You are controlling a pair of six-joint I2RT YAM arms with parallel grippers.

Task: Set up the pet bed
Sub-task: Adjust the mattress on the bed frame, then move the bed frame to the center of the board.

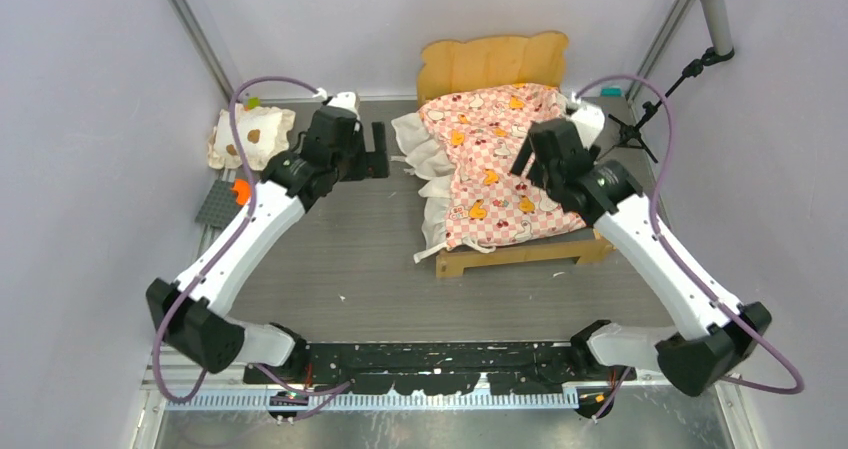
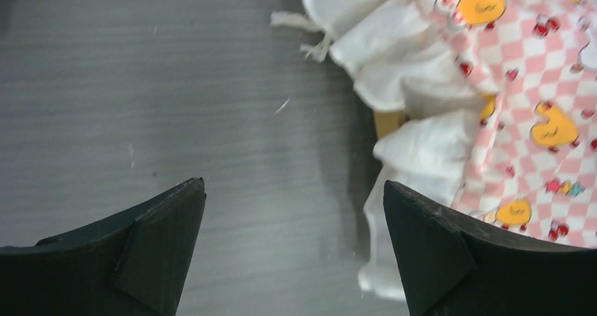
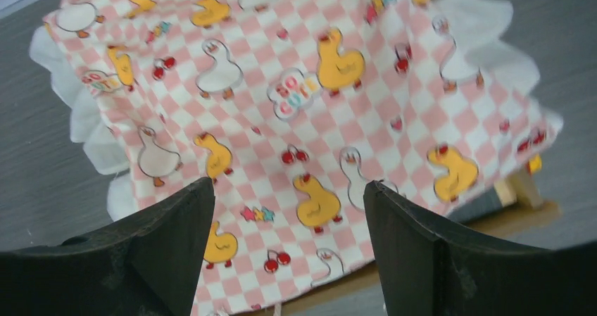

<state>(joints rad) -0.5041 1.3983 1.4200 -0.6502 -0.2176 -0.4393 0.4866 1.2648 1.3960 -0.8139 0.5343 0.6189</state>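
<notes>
Robot lab cell. Boxed in by plain pale lilac wall panels (image 1: pixel 90 119) on slim metal corner posts (image 1: pixel 195 29). Grey wood-grain tabletop (image 1: pixel 350 264), with two white-and-black robot arms (image 1: pixel 245 239) bolted side by side to a black mounting rail (image 1: pixel 450 354) at near edge. Purple cables (image 1: pixel 270 79) looping off the arms. Small black tripod stand (image 1: pixel 630 129) in far right corner.

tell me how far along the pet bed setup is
Done: the mattress lies on the wooden bed frame, but crooked, its white ruffle spilling over the left side. In hand: nothing; the left gripper is open over the table beside the ruffle, the right gripper open above the mattress. Left: probably squaring the mattress and adding the pillow, which sits on the table far left.
</notes>
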